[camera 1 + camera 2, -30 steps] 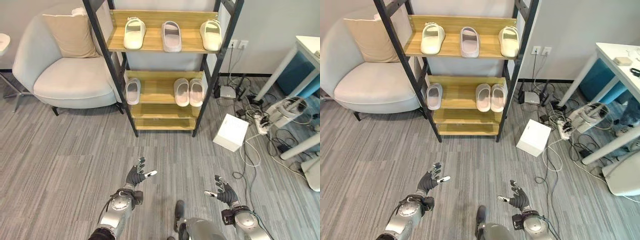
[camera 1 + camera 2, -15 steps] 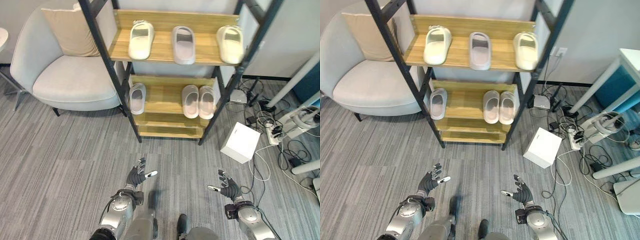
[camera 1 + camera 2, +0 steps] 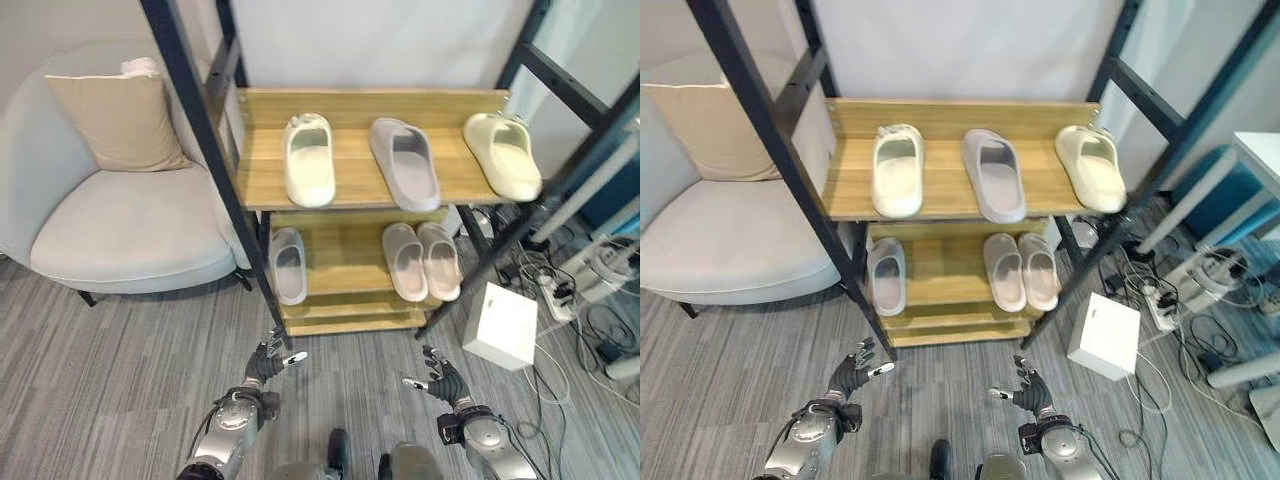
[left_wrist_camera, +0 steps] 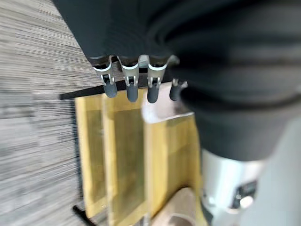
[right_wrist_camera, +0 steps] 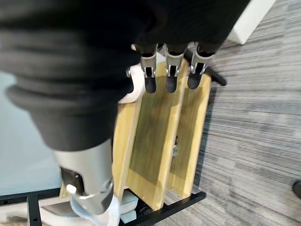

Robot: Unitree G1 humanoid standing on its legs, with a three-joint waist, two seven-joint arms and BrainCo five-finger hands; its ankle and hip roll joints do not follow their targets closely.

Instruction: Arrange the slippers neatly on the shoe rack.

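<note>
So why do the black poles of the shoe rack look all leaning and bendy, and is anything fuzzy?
In the left eye view the shoe rack poles splay outward toward the top: wide-lens distortion, not real bending. In the left wrist view the left hand sits so close that its dark cover is blurred; likewise the right hand in the right wrist view. The slippers look evenly lit, without glare.

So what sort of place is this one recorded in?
Probably an office or lab corner set up like a home entryway: a wooden shoe rack with slippers, a pale armchair beside it, and a power strip with cables by a desk.
</note>
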